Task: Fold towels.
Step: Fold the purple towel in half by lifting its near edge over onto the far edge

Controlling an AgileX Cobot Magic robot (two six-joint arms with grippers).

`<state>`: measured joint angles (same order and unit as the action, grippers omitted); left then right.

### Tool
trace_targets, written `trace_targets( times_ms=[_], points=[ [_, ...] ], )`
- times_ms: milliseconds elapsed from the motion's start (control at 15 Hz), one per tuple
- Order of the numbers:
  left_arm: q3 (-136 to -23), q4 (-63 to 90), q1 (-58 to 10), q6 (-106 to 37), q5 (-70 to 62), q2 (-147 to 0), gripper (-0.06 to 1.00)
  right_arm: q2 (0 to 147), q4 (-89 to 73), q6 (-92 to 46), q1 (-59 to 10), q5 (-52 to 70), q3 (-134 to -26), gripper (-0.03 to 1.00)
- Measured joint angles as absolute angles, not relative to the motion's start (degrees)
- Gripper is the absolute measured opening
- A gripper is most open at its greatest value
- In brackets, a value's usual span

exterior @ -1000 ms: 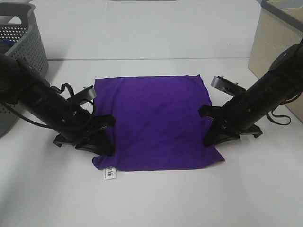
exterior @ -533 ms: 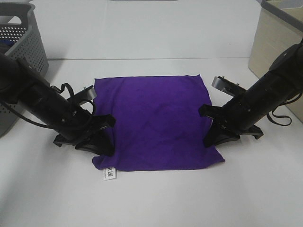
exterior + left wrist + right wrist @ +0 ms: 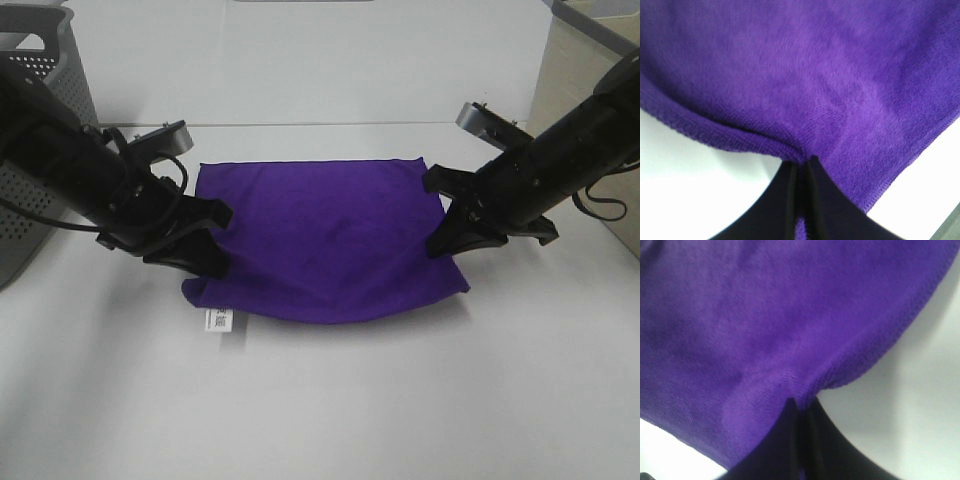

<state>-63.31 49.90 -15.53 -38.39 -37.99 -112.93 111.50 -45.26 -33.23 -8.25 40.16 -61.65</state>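
Note:
A deep purple towel [image 3: 330,235] lies on the white table, its near half raised off the surface. A small white tag [image 3: 222,321] hangs from its near left corner. My left gripper [image 3: 210,262] is shut on the towel's left hem, and my right gripper [image 3: 447,243] is shut on its right hem. The left wrist view shows the purple cloth [image 3: 805,80] pinched between the black fingers [image 3: 790,192]. In the right wrist view the towel [image 3: 765,325] bunches where the black fingertips [image 3: 817,440] clamp it. The far edge still rests flat on the table.
A grey perforated basket [image 3: 40,110] stands at the far left behind my left arm. A beige box [image 3: 580,70] sits at the far right. The white table [image 3: 330,410] stretches bare toward the front edge.
Both grippers have lifted and moved toward the far side, carrying the towel's near half up off the table. The near edge and its tag have shifted farther back.

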Motion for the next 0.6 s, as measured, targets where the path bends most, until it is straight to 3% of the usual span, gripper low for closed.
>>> trace_targets(
  times_ms=[600],
  points=[
    [-78.2, 46.4, -15.5, -36.6, -28.5, -113.0, 0.00, 115.6, -40.5, -27.3, -8.3, 39.0, -85.4, 0.01]
  ],
)
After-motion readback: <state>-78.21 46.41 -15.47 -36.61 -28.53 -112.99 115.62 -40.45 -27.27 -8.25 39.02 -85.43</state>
